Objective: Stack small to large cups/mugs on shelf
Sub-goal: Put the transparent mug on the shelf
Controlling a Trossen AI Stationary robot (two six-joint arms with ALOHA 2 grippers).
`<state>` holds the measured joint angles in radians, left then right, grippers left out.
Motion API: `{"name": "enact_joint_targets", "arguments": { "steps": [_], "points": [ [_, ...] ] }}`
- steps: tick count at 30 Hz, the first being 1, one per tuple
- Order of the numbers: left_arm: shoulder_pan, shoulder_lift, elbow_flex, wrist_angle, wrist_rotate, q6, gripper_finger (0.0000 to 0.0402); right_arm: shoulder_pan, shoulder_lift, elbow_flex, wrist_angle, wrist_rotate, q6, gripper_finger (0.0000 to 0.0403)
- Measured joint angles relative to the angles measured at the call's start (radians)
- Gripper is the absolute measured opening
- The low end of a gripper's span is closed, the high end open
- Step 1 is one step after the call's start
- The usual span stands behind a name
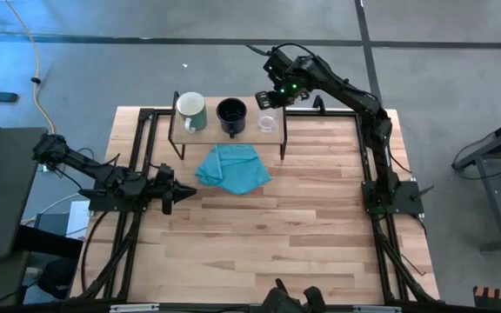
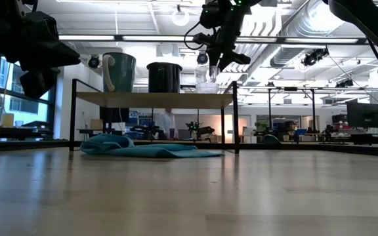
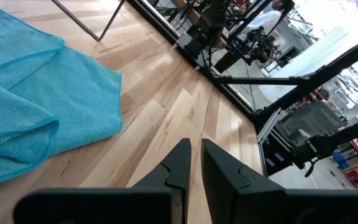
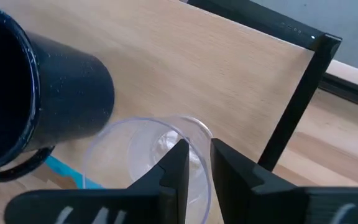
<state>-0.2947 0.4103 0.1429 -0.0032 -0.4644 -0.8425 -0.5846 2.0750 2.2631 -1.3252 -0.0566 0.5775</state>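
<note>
Clear glass cup (image 4: 148, 158) standing upright at the right end of the shelf (image 1: 209, 130), just beside the black mug (image 1: 231, 116), with the pale mug (image 1: 191, 111) farther along at the left end. Probably light, rigid, slick and breakable, so best taken at the rim with one finger inside and one outside, squeezed gently. Right gripper (image 4: 194, 163) poised directly above that rim, jaws nearly closed with only a narrow gap, gripping nothing yet. Little room on the mug side (black wall close alongside), and shelf edge and thin black leg (image 4: 294, 118) close on the other; safest path straight up before any sideways travel. Blue cloth (image 1: 232, 168) lying on the bench (image 1: 303, 235) in front of the shelf, below any lifted route. Left gripper (image 3: 190, 167) waiting well above the bench's left side, jaws almost shut, empty.
</note>
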Motion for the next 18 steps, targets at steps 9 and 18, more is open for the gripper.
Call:
{"name": "enact_joint_targets", "arguments": {
  "steps": [9,18],
  "points": [
    [0.0,0.0,0.0,-0.003,0.011,0.0,0.0026,0.0,0.0,0.0,-0.024,0.004,0.055,0.0055],
    [0.0,0.0,0.0,-0.03,0.011,0.0,0.0026,0.0,0.0,0.0,-0.032,0.02,0.102,0.0047]
  ]
}}
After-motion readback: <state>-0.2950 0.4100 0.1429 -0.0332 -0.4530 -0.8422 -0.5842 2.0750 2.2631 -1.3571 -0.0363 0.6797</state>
